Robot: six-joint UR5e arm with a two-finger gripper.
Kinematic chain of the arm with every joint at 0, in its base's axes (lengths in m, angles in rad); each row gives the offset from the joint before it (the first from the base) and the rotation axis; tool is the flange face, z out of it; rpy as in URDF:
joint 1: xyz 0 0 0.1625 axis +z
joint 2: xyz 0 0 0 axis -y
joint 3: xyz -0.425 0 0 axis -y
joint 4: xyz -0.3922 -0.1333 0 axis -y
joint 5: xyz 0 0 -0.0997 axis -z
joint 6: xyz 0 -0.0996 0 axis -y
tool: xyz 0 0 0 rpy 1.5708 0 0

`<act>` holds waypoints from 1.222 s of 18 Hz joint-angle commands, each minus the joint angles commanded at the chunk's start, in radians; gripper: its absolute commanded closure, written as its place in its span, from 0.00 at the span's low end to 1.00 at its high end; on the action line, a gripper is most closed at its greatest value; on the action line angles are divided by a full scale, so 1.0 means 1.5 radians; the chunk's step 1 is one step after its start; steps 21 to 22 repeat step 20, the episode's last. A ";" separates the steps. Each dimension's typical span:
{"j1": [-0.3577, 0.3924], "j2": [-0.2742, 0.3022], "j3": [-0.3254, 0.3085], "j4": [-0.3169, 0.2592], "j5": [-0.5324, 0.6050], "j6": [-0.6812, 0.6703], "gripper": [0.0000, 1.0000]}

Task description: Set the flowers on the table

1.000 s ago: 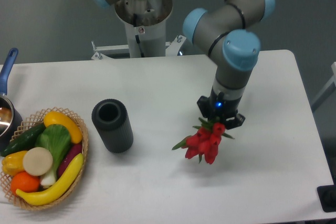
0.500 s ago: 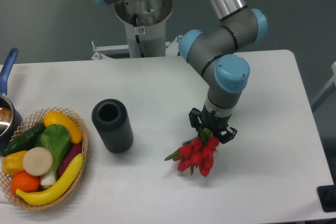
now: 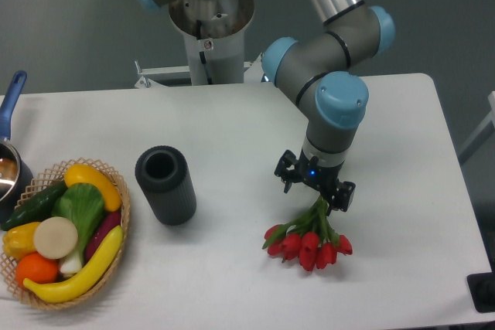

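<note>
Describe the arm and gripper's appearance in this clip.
The arm has silver-grey tubular links with light blue round caps at the joints. The gripper is small, black and two-fingered, with a tiny blue light on its body. No loose cables or readable markings show.

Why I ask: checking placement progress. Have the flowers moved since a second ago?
Yes. The flowers sit lower in the view, nearer the table's front edge, blooms fanned out.

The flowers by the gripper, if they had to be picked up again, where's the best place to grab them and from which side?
Probably the green stems of the flowers, just above the red blooms, coming straight down from above. The stems gather into one narrow bundle under the gripper, while the blooms fan out wide on the table and look easier to crush.
</note>
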 joint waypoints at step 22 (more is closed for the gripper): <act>0.041 0.053 -0.014 -0.015 0.089 0.066 0.00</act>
